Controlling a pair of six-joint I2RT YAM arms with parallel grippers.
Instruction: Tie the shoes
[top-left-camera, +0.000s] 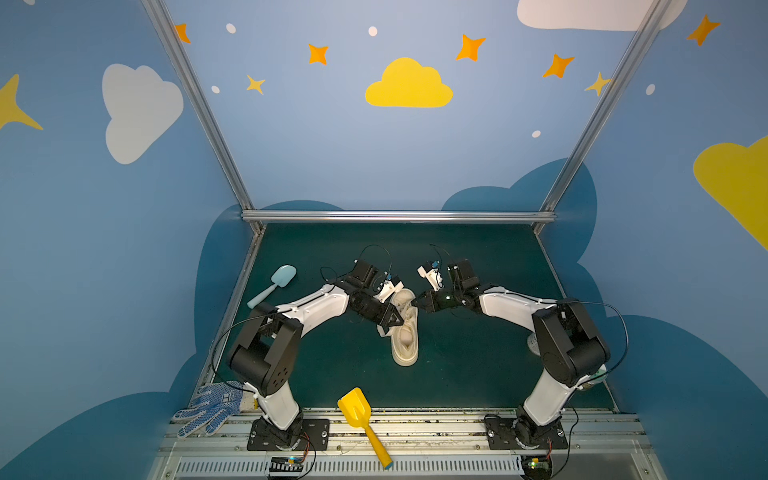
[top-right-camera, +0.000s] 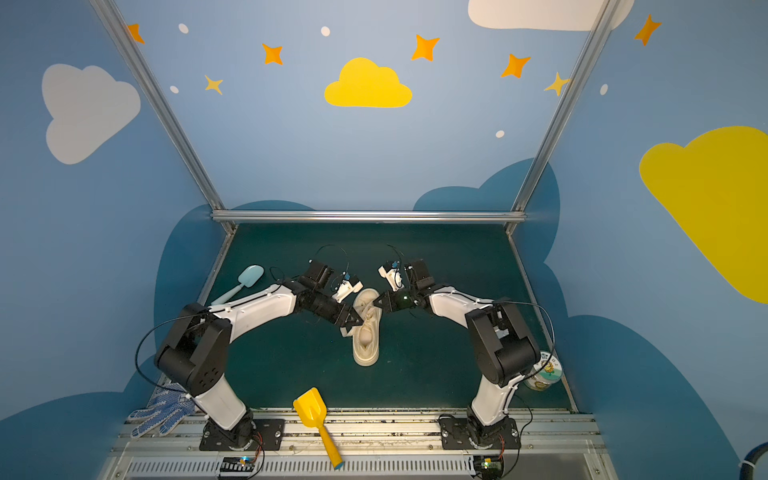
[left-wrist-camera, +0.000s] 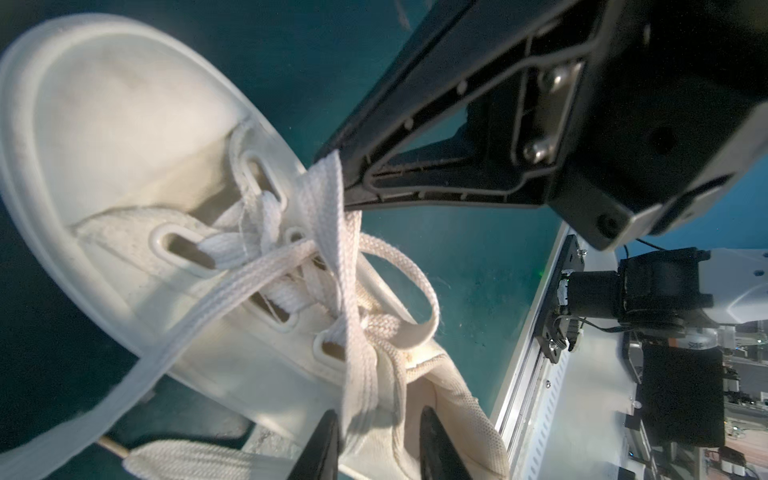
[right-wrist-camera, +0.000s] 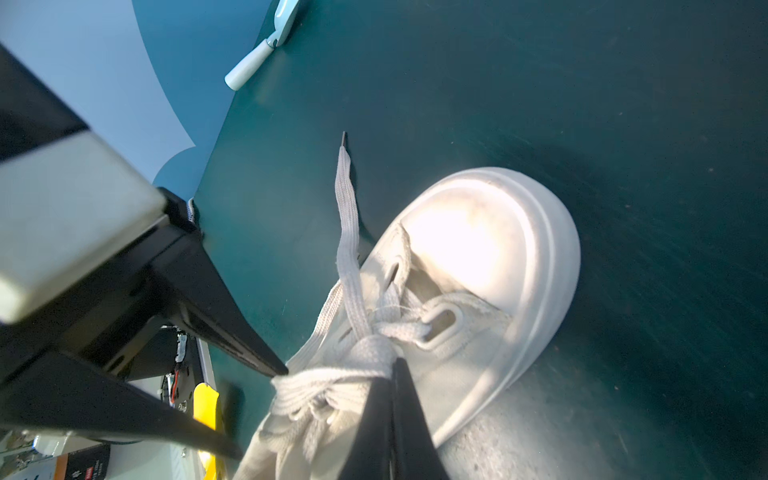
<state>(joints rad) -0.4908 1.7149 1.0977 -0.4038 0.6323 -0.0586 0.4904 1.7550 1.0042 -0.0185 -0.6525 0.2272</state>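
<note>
on green mat (top-left-camera: 478, 374): 1 sneaker (top-left-camera: 405, 347); l gripper (left-wrist-camera: 378, 413) jaws apart, r gripper (right-wrist-camera: 392, 374) tight on 1 lace (left-wrist-camera: 328, 195)

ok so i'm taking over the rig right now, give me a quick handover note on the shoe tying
Claws: left claw is open, with a strand of the laces running between its jaws but not pinched. The right claw is shut on the laces over the tongue.
Where: the sneaker sits on its sole mid-mat, toe toward the back wall, with both claws over it.
Done: the laces are crossed and one loose loop shows.
Left: no tight bow is visible and the free ends lie slack. Probably make the second loop, then cinch.
</note>
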